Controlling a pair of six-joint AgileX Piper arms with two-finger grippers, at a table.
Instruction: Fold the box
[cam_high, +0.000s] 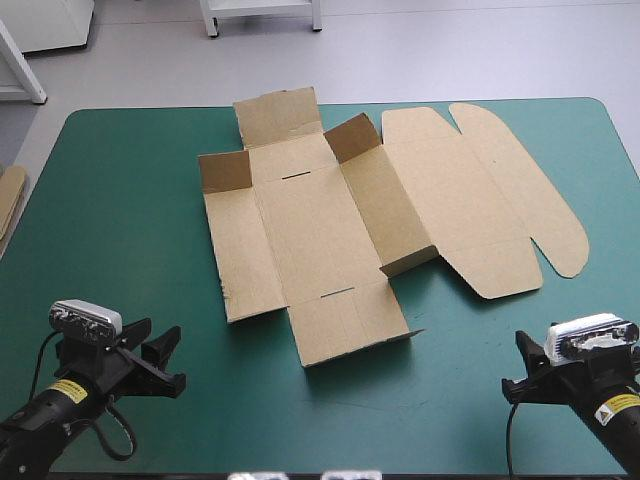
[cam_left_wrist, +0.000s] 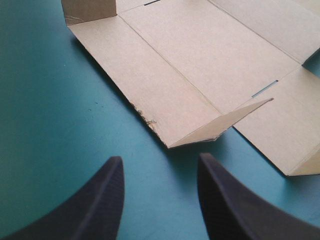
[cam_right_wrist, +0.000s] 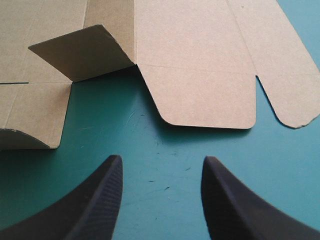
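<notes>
The brown box (cam_high: 330, 215) lies mostly flat in the middle of the teal-green table, its lid panel (cam_high: 470, 190) spread toward the right. Small flaps stand partly raised at its far corners, and one long wall (cam_high: 385, 205) tilts up. My left gripper (cam_high: 155, 360) rests near the front left edge, open, well short of the box. Its black fingers (cam_left_wrist: 107, 195) point at the box's near corner (cam_left_wrist: 170, 142). My right gripper (cam_high: 525, 370) sits at the front right, open, with its fingers (cam_right_wrist: 220, 195) aimed at the rounded lid flap (cam_right_wrist: 205, 100). Neither gripper touches the box.
An edge of more brown board (cam_high: 8, 205) shows at the table's left edge. Bare teal-green cover (cam_high: 130, 220) lies left of the box and along the front between the two arms.
</notes>
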